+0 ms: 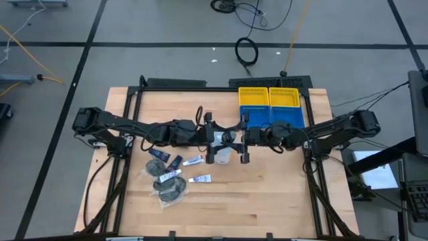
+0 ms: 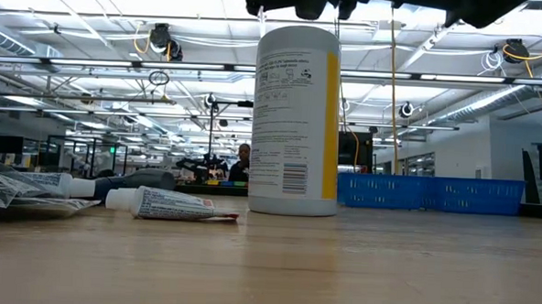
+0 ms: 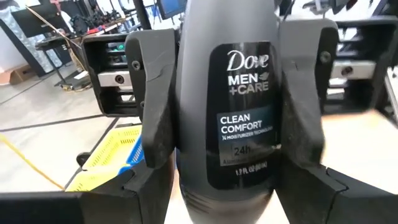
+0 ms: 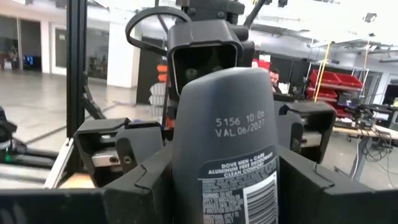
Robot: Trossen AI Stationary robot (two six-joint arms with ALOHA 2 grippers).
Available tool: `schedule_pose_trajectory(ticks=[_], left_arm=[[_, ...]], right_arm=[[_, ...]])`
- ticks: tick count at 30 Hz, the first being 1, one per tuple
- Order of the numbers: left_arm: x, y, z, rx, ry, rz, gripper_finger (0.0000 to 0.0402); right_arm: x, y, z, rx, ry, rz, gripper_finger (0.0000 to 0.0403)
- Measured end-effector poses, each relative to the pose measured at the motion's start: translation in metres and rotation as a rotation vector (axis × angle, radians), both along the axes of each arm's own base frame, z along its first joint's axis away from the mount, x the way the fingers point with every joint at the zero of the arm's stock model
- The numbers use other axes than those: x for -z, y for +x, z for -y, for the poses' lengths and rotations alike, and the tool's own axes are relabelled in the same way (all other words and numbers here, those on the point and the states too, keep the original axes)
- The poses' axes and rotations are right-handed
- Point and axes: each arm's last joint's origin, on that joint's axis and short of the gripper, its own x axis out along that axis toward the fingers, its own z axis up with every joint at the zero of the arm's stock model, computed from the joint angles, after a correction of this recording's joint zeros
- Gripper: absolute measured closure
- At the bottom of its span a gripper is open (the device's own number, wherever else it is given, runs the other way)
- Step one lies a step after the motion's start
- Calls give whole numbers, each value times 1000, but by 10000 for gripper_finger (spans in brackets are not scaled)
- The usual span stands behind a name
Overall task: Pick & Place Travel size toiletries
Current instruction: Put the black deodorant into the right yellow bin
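Pale wooden tabletop [image 1: 261,201] fills the middle of the high view, with both dark arms meeting above its centre. Between them hangs a dark grey mini bottle [image 3: 239,106] labelled Dove Men+Care. The left gripper [image 1: 212,139] has its fingers [image 3: 155,118] pressed to the bottle's sides, and the right gripper [image 1: 242,140] looks clamped on it too, its fingers [image 4: 134,186] hugging the bottle's back label, though whether both truly bear on it is hard to tell. Under the grippers stands a tall white cylindrical tub [image 2: 296,121] with a yellow stripe. Beside it, on the left arm's side, lie small white tubes [image 2: 172,204] and clear-wrapped dark discs [image 1: 170,191], scattered close together. Yellow plastic bins [image 1: 269,97] and blue plastic bins [image 2: 430,193] sit at the far edge, near the right arm.
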Motion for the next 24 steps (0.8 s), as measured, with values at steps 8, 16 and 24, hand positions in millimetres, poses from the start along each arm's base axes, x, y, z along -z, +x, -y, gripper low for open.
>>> schedule_pose_trajectory(ticks=[8,16,24], left_arm=[[-16,-18,-5,-74,34,-26,152],[-20,-43,-8,-185,-63,-151,151],[-11,-50,5,-194,-113,-256,151]], right_arm=[[-13,-19,3,60,-1,-52,213],[-3,-51,12,271,43,-144,213],[13,-87,34,619,69,-208,213]])
